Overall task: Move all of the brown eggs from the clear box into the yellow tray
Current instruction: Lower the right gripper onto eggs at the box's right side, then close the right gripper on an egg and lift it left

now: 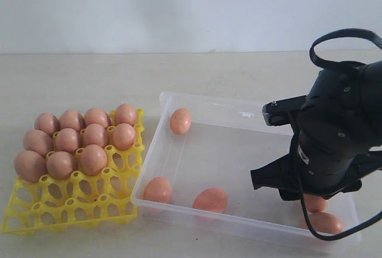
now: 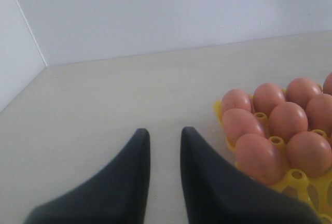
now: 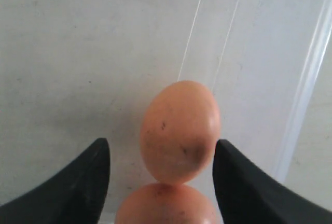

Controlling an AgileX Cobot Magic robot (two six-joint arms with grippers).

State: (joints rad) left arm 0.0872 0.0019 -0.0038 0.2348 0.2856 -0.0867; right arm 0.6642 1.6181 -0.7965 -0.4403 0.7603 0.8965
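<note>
Right gripper (image 3: 161, 142): jaws stood wide, one on each side of the target egg, gripping nothing yet; one pad was almost at the shell and the other had a clear gap
Target egg (image 3: 179, 130): a brown egg on the floor of the clear box, between the jaws with its long axis along the fingers, so the pads would meet its narrower flanks
Second egg (image 3: 166, 206): touched the target egg on the wrist side, deeper between the fingers; by my judgement a closing grip could nudge or pinch it as well
Clear box (image 1: 227, 150): lay under the right gripper, with a wall just beyond one finger, which likely called for a reach from above
Loose eggs: three more (image 1: 180, 120) (image 1: 157, 189) (image 1: 210, 199) lay well apart from the right gripper, across the box floor
Yellow tray (image 1: 71, 201): lay well away from the right gripper, beyond the box, and just beside the left gripper
Seated eggs (image 1: 67, 140): eleven stood in two full-looking rows and one part-filled row, each in its own cell so none could roll; other cells were free
Left gripper (image 2: 165, 130): had a narrow gap with nothing in it and pointed at bare table (image 1: 89, 79) beside the tray, probably kept clear of the delivery path
Step in hand: closing on the target egg, as judged
Progress: about two thirds done, five eggs left in the box
</note>
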